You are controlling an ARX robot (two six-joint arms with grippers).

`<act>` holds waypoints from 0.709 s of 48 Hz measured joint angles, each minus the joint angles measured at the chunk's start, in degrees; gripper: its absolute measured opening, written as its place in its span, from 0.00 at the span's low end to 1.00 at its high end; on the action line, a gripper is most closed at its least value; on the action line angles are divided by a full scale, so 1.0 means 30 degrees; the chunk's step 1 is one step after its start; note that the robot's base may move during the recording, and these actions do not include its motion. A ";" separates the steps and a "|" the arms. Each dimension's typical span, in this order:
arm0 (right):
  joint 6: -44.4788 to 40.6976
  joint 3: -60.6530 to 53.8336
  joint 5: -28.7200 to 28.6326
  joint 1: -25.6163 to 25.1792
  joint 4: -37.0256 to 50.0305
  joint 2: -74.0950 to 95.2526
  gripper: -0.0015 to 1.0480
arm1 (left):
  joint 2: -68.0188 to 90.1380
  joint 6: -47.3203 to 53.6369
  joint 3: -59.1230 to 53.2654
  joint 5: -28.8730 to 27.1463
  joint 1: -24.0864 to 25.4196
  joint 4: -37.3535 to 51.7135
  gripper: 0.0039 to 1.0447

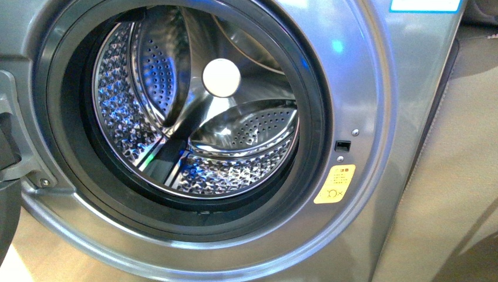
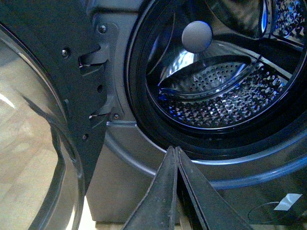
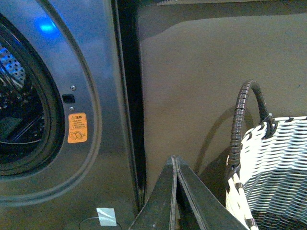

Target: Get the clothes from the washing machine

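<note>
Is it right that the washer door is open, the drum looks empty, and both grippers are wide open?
Not quite. The washing machine door is open and the drum shows no clothes, but both grippers are shut: the left gripper in the left wrist view and the right gripper in the right wrist view have fingers pressed together.

Woven basket, brown wall and a pale floor beside the appliance.

A white wicker basket (image 3: 271, 163) with dark strands woven through sits at about four o'clock in the right wrist view, its brown wrapped handle (image 3: 242, 120) arching up at its near corner. Behind it a plain brown wall (image 3: 201, 72) fills the frame from twelve to three o'clock and carries the handle's shadow. In the front view a pale tan surface (image 1: 455, 194), possibly the same wall, occupies three to five o'clock. Light wood-toned floor (image 2: 24, 158) shows at eight o'clock in the left wrist view.
</note>
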 joint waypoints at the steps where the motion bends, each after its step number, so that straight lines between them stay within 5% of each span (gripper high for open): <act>1: 0.0000 0.0000 0.0000 0.0000 0.0000 0.0000 0.02 | 0.0000 0.0000 0.0000 0.0007 0.0000 0.0000 0.03; 10: -0.0022 0.0000 0.0000 0.0000 0.0000 0.0000 0.10 | 0.0000 0.0000 0.0000 0.0000 0.0000 0.0000 0.28; 30: -0.0022 0.0000 0.0000 -0.0007 0.0000 0.0000 0.75 | 0.0000 0.0000 0.0000 0.0000 0.0000 0.0000 0.93; 34: -0.0022 0.0000 0.0000 0.0000 0.0000 0.0000 0.90 | 0.0000 0.0000 0.0000 0.0007 0.0000 0.0000 0.94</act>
